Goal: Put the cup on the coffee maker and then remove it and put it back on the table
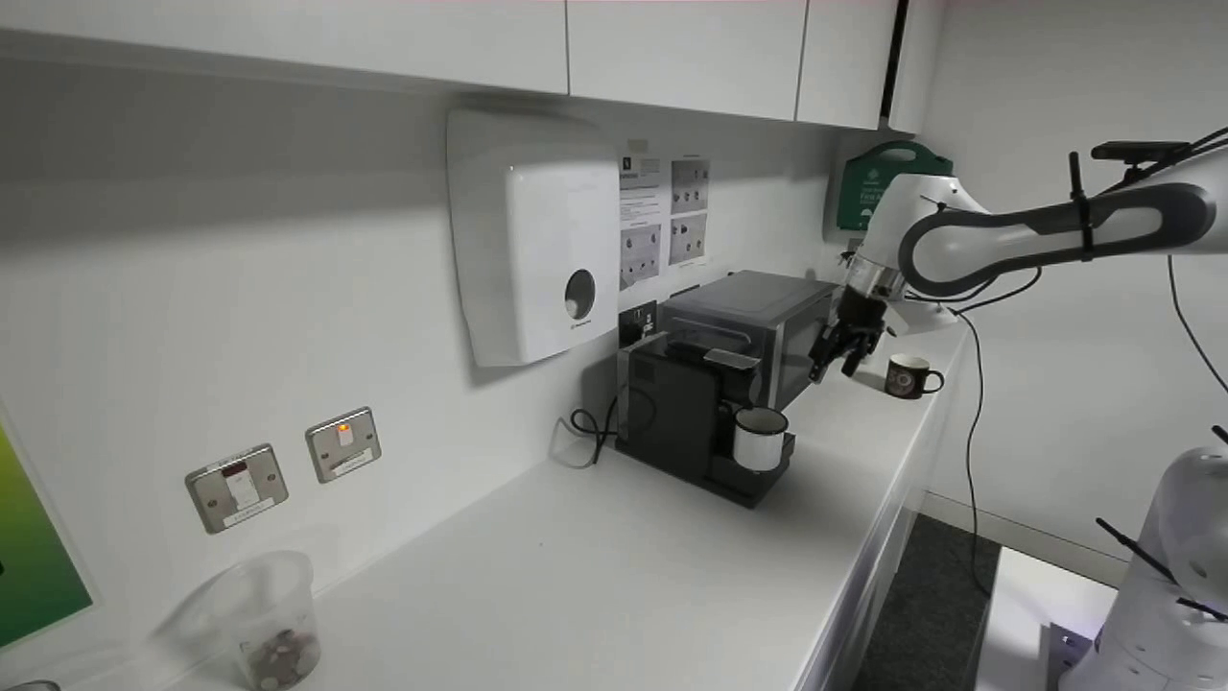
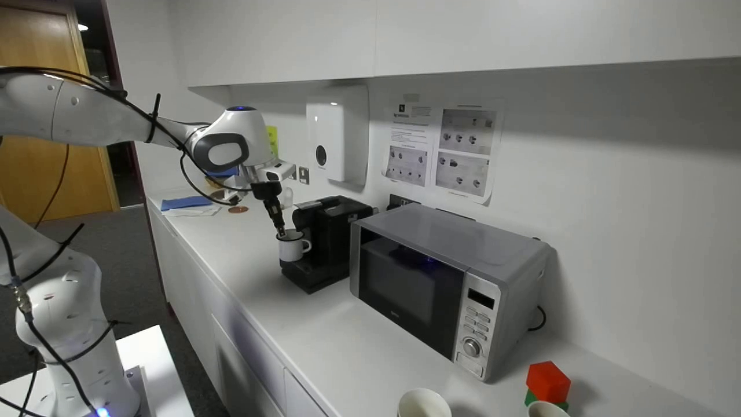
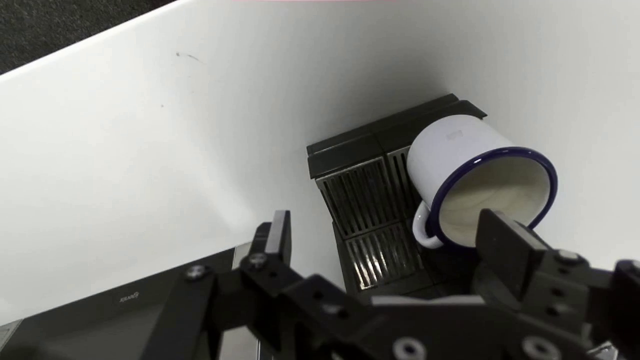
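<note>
The white cup (image 1: 759,441) stands upright on the grille (image 3: 372,215) of the coffee maker (image 1: 672,413), presumably to catch coffee, though the spot it would pour from is lost against the black body. Near it but apart, the end effector (image 3: 387,237) hangs with its fingers spread and empty, probably to straddle the cup; in the wrist view it hides part of the rim. The white surface (image 1: 595,576) carries the machine and a microwave (image 2: 440,278), cut off in that view.
</note>
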You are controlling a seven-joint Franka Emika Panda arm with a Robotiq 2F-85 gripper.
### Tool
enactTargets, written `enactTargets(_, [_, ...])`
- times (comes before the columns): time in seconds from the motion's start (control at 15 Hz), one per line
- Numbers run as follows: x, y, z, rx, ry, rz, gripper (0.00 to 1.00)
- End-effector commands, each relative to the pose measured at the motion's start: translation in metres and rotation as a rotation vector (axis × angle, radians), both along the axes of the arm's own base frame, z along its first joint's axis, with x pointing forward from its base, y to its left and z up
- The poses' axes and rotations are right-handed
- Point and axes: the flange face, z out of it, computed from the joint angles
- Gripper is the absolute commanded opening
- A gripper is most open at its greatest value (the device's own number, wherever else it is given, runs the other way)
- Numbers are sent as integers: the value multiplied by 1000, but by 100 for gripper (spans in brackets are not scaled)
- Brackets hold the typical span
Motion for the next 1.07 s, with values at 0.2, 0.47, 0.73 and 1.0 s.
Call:
enactTargets(0.2, [15, 11, -4, 27, 28, -126, 100])
enactTargets(0.47, [26, 28, -2, 21, 33, -153, 100])
enactTargets(0.73, [38, 40, 1, 11, 27, -181, 100])
enactTargets(1.0, [51, 44, -6, 7, 35, -208, 100])
